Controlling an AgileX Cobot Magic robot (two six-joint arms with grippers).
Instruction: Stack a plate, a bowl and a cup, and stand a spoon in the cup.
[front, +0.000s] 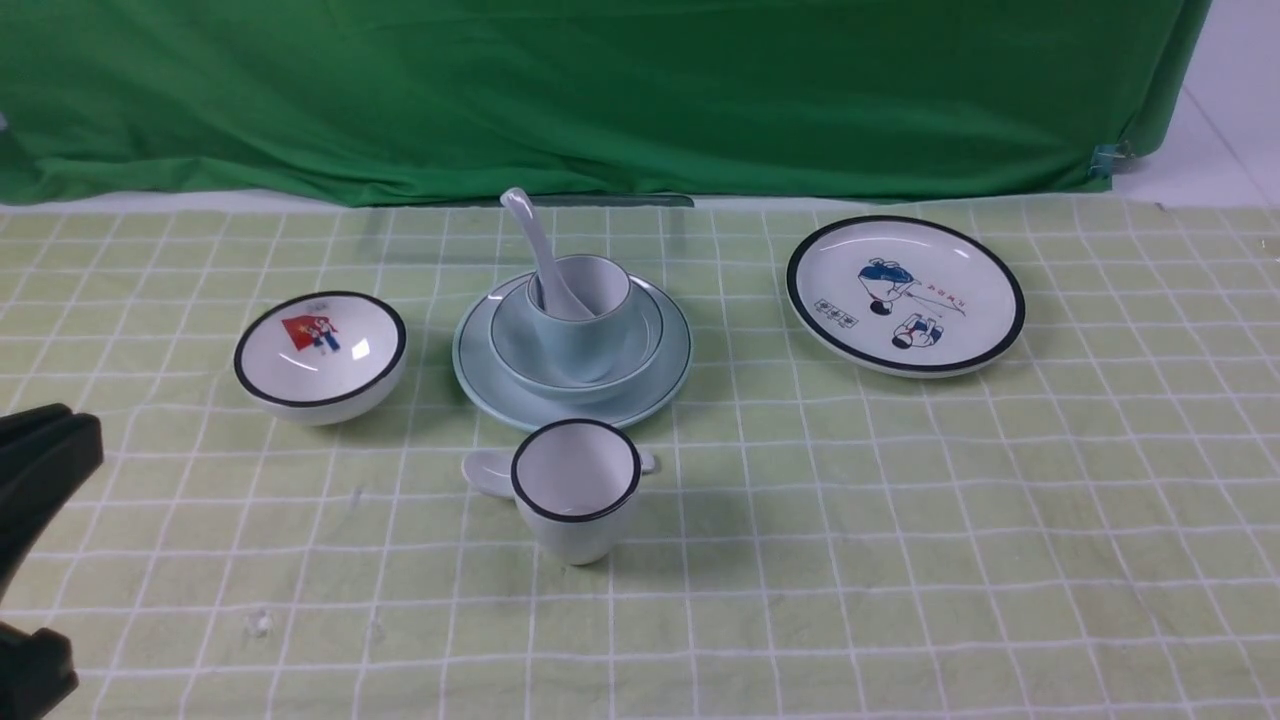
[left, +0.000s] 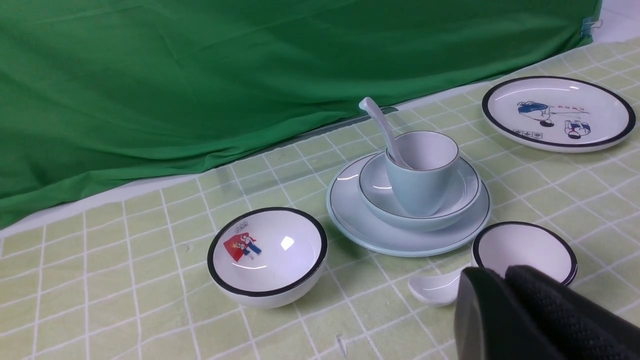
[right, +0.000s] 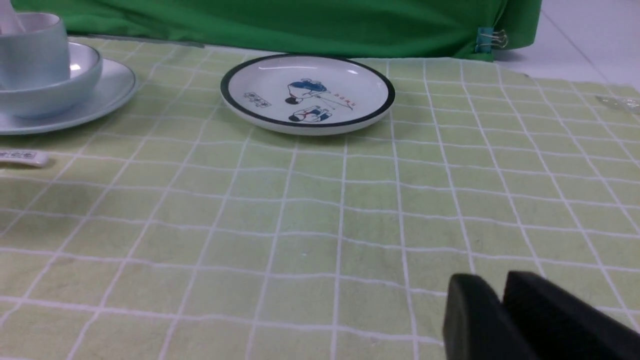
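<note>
— What sort of place am I driving in?
— A staged recording set, I'd say, no home kitchen: I see a green cloth backdrop (front: 600, 100) with a binder clip (right: 489, 39) at its corner, and a checked tablecloth (front: 900, 500) spread below it.

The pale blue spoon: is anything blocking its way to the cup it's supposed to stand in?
Nothing visible does. The spoon already stands in the cup, its handle leaning out over the rim; the cup sits in the bowl on the plate. The black-rimmed cup stands nearer the robot.
</note>
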